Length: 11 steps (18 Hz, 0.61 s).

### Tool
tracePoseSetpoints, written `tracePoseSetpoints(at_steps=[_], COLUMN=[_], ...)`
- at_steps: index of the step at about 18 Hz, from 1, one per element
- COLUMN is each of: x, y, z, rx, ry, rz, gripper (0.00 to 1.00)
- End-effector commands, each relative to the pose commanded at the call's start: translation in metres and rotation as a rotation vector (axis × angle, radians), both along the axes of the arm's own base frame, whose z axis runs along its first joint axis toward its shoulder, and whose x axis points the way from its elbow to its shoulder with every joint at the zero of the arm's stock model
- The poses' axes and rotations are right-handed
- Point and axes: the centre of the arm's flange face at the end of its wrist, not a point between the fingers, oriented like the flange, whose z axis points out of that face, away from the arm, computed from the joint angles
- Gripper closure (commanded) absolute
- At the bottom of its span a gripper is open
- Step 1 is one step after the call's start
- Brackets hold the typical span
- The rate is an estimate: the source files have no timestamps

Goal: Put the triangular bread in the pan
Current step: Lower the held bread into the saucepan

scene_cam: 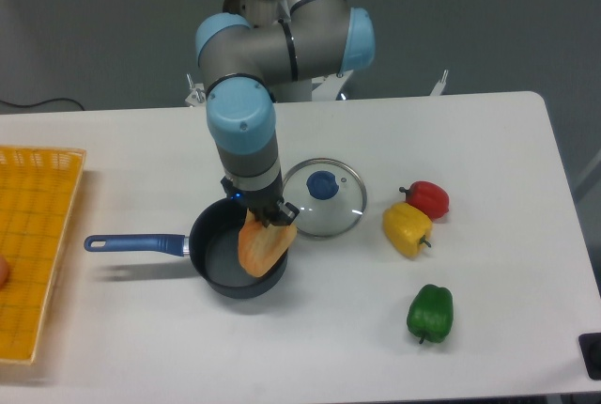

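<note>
No brand, label or writing can be read on anything in view. The gripper (266,215) points straight down over the pan (225,256), its jaws pinching the top edge of the bread (262,246). The bread hangs tilted, over the pan's right side, its lower tip down inside the rim; whether it touches the bottom cannot be told. The pan's blue handle (133,243) points left toward a yellow basket (38,244) at the table's (488,150) left edge. A glass lid (324,196) with a blue knob lies flat just beside the pan, up and to the right, very near the gripper. Further right, a red pepper (427,198) and a yellow pepper (407,228) touch each other, and a green pepper (430,312) sits apart nearer the front edge. Bare tabletop stretches in front of the pan and behind the arm.
</note>
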Motion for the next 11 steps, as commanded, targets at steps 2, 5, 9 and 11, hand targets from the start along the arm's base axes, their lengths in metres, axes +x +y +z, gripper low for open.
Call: tracePoseSetpoints(at_steps=[2,5,9,11], x=[0.000,0.008,0.015,0.020], y=[0.001,0.004,0.003,0.005], z=[-0.005,-0.011,-0.022,-0.026], rx=[-0.006,-0.017,-0.005,0.005], ry=[-0.005,-0.011,-0.001,0.007], rz=[0.000,-0.012,-0.005,-0.005], gripper=[0.82,0.82,0.82,0.82])
